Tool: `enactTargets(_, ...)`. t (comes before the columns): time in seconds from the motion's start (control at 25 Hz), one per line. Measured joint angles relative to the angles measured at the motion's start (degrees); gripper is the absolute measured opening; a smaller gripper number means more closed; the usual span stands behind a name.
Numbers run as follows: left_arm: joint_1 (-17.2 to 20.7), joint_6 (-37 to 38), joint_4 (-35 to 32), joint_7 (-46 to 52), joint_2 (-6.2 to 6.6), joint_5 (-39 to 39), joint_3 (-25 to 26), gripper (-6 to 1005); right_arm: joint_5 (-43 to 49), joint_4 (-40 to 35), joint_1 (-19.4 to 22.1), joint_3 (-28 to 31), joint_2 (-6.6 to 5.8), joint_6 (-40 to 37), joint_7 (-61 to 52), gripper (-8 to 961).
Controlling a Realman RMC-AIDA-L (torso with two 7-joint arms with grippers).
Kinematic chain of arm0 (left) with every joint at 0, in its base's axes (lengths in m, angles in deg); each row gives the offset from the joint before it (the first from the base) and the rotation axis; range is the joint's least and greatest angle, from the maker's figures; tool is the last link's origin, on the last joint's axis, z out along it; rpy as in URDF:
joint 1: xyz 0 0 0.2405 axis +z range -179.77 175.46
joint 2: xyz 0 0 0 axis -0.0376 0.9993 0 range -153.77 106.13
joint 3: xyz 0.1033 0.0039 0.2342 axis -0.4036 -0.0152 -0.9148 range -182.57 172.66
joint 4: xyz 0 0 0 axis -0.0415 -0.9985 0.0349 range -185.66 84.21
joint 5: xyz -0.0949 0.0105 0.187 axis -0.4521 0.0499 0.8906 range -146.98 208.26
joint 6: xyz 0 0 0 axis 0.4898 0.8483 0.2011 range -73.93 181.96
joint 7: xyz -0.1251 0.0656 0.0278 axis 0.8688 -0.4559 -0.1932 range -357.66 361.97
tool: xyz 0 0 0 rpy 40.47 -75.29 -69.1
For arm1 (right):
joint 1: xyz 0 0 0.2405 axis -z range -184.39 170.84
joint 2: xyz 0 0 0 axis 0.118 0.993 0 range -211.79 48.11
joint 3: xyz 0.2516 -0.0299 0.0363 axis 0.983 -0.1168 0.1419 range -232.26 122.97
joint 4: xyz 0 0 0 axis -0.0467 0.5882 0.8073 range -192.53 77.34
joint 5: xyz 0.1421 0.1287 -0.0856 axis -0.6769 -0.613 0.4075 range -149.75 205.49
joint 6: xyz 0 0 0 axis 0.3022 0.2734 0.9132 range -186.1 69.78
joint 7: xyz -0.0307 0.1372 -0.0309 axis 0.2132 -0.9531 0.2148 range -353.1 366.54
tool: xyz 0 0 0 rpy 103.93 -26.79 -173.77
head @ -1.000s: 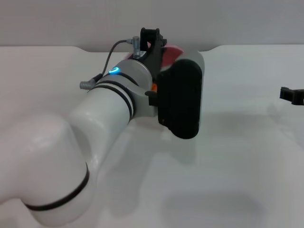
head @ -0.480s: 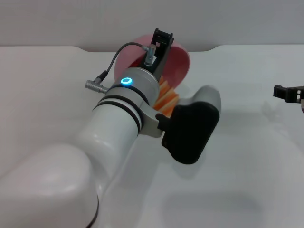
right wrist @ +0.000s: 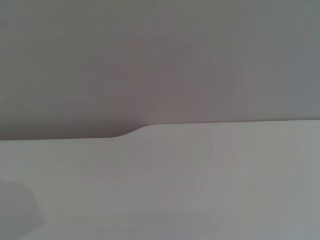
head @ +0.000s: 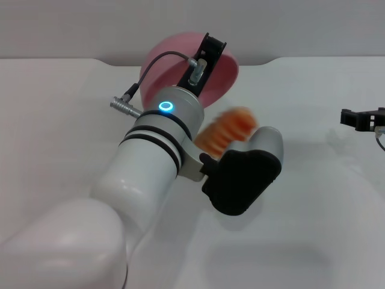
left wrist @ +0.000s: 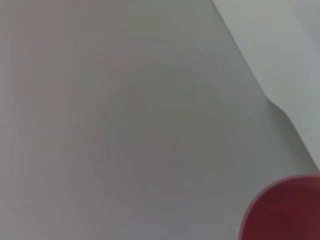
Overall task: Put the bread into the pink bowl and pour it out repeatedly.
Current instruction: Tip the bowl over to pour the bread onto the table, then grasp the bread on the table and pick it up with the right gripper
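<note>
Only the head view shows the bread point(head: 227, 129), a blurred orange-striped loaf just below the mouth of the tilted pink bowl point(head: 174, 57) and above the white table point(head: 313, 198); the left wrist view catches merely a curve of that bowl point(left wrist: 282, 210) at its edge. The left gripper point(head: 210, 49) is clamped on the bowl's rim, holding it raised. The right gripper point(head: 361, 118) sits far right, whether spread or closed I cannot tell

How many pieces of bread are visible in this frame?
1. The bread shows in the head view, just outside the tilted pink bowl that the left gripper holds by its rim, partly behind the left arm's wrist. More could be hidden behind that arm.
</note>
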Motion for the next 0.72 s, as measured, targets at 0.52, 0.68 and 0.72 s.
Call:
enactTargets(0.52, -4.2, -14.5, -7.4, 26.8, 0.18, -20.2, 16.8, 60, -1.1, -2.7, -1.7, -5.2, -0.07, 0.4, -0.1, 750)
enactTargets(0.68, -3.5, -19.1, -11.3, 27.1, 0.45, -33.4, 24.4, 60, -4.3, -4.3, -3.5, -7.6, -0.31, 0.9, 0.2, 750)
enactTargets(0.72, -3.5, -19.9, -11.7, 27.0, 0.48, -35.5, 25.6, 60, -4.8, -4.6, -4.3, -8.8, -0.28, 1.3, 0.3, 750)
